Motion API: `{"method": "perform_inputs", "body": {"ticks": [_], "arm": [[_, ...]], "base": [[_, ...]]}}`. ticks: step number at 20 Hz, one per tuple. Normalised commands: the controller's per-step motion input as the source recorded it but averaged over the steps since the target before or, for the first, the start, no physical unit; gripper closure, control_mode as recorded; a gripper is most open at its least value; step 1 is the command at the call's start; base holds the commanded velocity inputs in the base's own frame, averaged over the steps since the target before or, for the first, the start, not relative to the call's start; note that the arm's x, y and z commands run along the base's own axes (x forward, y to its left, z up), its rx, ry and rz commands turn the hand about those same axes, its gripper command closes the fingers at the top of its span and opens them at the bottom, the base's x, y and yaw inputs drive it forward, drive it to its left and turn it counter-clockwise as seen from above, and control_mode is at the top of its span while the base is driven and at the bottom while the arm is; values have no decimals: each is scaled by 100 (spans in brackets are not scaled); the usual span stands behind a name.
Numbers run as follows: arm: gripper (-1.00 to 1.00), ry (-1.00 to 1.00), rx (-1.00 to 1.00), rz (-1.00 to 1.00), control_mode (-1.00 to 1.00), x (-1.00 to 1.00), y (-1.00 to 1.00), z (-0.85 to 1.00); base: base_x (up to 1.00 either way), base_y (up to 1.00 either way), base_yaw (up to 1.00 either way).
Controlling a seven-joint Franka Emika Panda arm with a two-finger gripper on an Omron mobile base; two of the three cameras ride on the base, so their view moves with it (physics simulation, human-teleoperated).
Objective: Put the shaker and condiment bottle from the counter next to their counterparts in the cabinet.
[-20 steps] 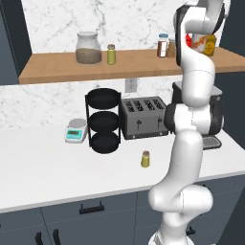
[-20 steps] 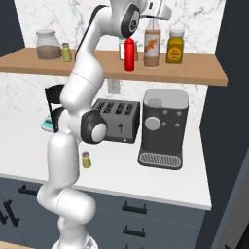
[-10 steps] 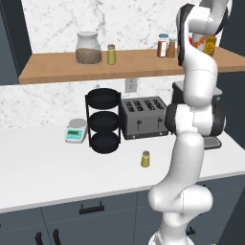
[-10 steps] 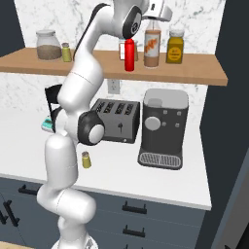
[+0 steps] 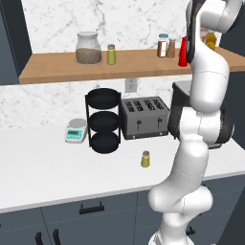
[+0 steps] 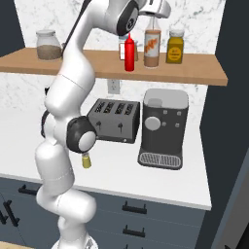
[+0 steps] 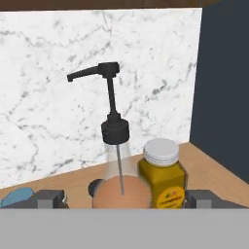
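Brown-orange condiment bottle (image 6: pixel 152 47), pale-necked with a black pump top, stands upright on the wooden cabinet (image 6: pixel 204 73) shelf, upper centre of frame, between the slim red squeeze bottle (image 6: pixel 129 53) and a squat mustard-yellow jar (image 6: pixel 175 47). Pincer (image 7: pixel 124 197) spread wide, gripping nothing. Small cylindrical shaker (image 5: pixel 145 159) rests on the white worktop (image 5: pixel 52 167).

1. The arm (image 5: pixel 201 119) is glossy white, built of rounded, bulging segments stacked like thick tubes.
2. Dark grey rings mark the joints; a round dark grey cap with a paler centre sits on the elbow (image 6: pixel 80 140).
3. The pincer (image 7: pixel 124 198) ends in two small grey block-shaped fingertips (image 7: pixel 48 198).
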Motion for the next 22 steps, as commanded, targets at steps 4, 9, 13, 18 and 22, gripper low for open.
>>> {"method": "perform_inputs", "body": {"ticks": [4,9,13,18,22], "arm": [[-100,-7,-1,4,-100,-66,28,-37],[-100,-22,-7,9,-100,-75,58,-95],[-100,-29,-6,10,-100,-94,62,-96],[-100,-26,-1,8,-100,-100,40,-62],[-100,-4,1,3,-100,-98,7,-6]], "base": [[0,0,0],[0,0,0],[0,0,0],[0,0,0],[0,0,0]]}}
